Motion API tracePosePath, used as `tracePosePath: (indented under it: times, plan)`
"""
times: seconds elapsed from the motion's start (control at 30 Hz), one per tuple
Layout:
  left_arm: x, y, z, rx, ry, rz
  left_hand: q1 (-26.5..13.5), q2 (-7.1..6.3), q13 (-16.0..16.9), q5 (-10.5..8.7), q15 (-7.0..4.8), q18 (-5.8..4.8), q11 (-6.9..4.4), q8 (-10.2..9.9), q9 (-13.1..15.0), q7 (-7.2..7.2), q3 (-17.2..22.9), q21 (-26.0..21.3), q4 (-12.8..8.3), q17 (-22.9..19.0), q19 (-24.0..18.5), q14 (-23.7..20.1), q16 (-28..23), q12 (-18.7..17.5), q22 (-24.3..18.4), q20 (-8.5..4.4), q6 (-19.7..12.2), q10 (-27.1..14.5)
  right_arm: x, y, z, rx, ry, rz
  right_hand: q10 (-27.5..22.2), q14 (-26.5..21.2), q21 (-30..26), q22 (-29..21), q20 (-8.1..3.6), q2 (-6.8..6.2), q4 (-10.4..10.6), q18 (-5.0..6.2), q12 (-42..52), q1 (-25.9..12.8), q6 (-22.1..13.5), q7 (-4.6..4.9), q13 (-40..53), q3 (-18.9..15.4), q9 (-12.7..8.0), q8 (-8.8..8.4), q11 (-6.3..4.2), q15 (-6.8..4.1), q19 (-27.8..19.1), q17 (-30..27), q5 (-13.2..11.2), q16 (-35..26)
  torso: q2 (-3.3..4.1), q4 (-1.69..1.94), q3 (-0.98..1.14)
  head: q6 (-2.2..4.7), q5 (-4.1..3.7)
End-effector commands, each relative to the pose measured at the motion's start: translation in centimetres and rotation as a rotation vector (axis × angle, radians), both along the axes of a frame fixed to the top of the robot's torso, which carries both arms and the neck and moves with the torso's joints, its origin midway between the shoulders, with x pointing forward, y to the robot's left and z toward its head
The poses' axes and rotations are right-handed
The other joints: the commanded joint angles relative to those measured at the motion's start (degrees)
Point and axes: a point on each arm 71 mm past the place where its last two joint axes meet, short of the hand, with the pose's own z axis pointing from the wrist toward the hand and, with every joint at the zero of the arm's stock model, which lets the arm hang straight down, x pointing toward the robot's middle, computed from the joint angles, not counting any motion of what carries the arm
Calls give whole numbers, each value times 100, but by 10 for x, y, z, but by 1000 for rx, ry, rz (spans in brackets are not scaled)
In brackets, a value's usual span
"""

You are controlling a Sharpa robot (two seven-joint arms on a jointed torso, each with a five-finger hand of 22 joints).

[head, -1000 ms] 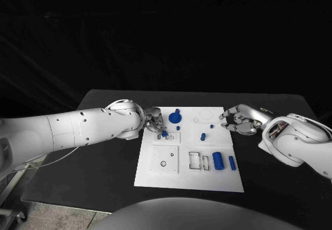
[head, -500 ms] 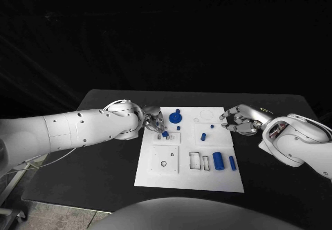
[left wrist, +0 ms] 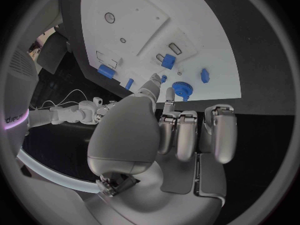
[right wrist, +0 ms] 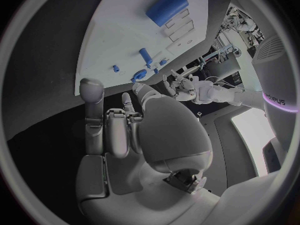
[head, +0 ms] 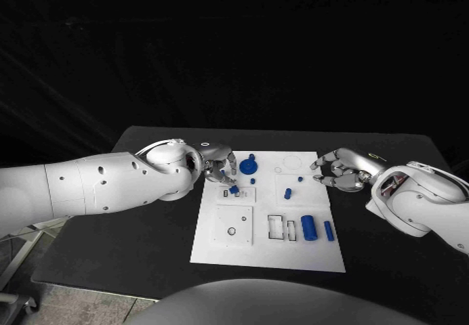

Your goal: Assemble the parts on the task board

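- Nearest the robot, the task board lay flat on the black table, its near end bare white.
- Just beyond that, a large blue cylinder and a slimmer blue bar lay side by side on the board's right half, next to two outlined rectangular slots; a square plate with a round hole sat on the left half.
- Further up the middle, a small blue peg stood alone, well apart from either hand.
- At the board's left edge the left hand reached over the board, a fingertip touching or almost touching a small blue part by the small slots; I could not tell whether the part was actually pinched.
- Just beside that hand, toward the far end, a blue gear-like part lay flat, with a tiny blue piece near it.
- At the right edge the right hand hung with fingers curled in, nothing between them, apart from a small blue stud nearby.
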Motion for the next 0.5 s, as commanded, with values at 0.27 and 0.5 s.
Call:
tracePosePath:
  times: [0.27,0.5]
  plan:
    - [-1,-11,-7,178,-30,-29,-484,-93,1501,-24,47,-21,53,-141,-61,139,-260,-49,529,1509,231,601,14,-10,1354,24,-151,600,-2,1,-1,6,0,11,401,355,-29,0,1,-14,8,-33,-12,-10,46,11,1261,24,-9,-20,37,21,-30,158,-52,-14,11,1,-5,1,-21]
    - [-1,-18,-14,204,-19,-24,-548,-93,1501,-23,67,-13,72,-135,-49,158,-295,-76,643,1509,207,601,14,-10,1344,46,-110,600,-3,1,-1,7,1,11,401,355,-29,0,1,-14,8,-33,-12,-10,46,11,1261,24,-9,-20,37,21,-30,158,-52,-14,15,-3,-2,1,-11]
